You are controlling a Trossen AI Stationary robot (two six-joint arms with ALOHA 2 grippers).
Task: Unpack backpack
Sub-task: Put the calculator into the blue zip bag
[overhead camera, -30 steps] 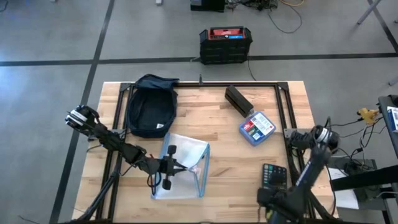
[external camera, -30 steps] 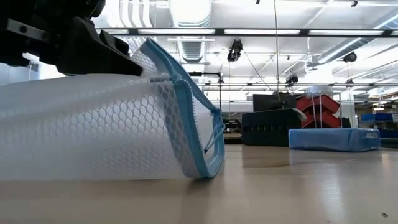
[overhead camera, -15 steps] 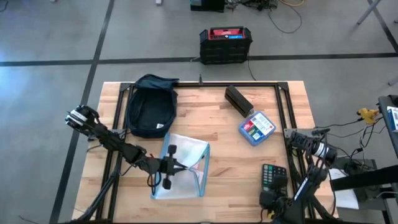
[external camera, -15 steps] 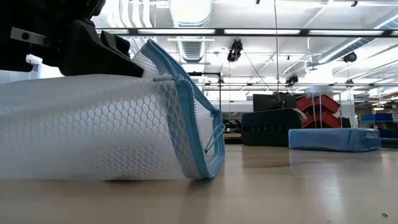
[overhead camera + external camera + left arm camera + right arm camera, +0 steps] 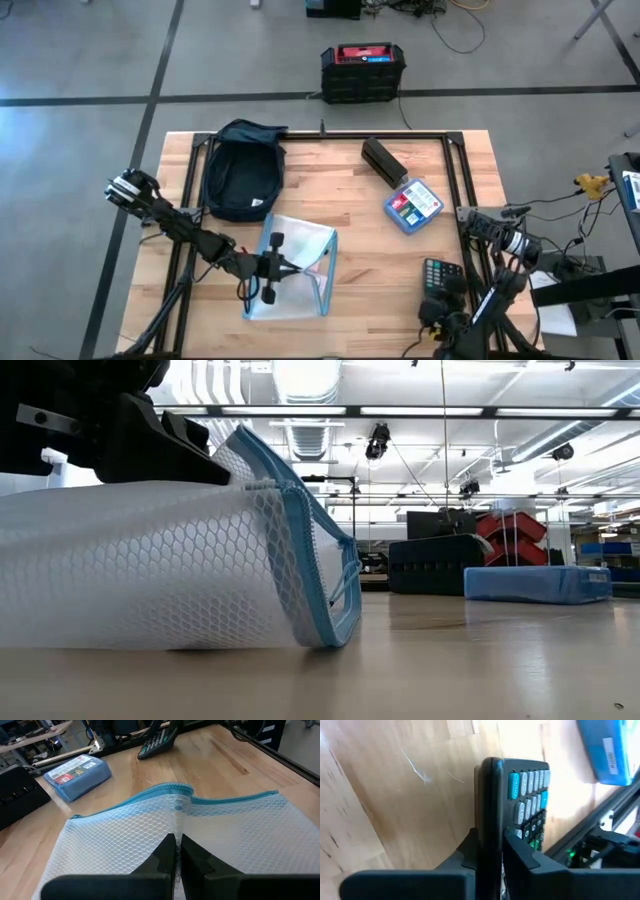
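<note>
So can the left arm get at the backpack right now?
Probably not yet. The left tool is shut on the mesh pouch in the high view, so it would have to let go first. Otherwise the backpack lies just beyond it on the left side, with nothing between them.

The blue key on the black calculator (image 5: 522, 800) seems to read "ON/AC". The red label on the small blue box (image 5: 76, 770) carries print too small to read.

One backpack (image 5: 241, 182), one mesh pouch (image 5: 298, 266), one blue box (image 5: 412, 205), one black case (image 5: 384, 161), one calculator (image 5: 440, 280) and one crate (image 5: 363, 72) are counted.
</note>
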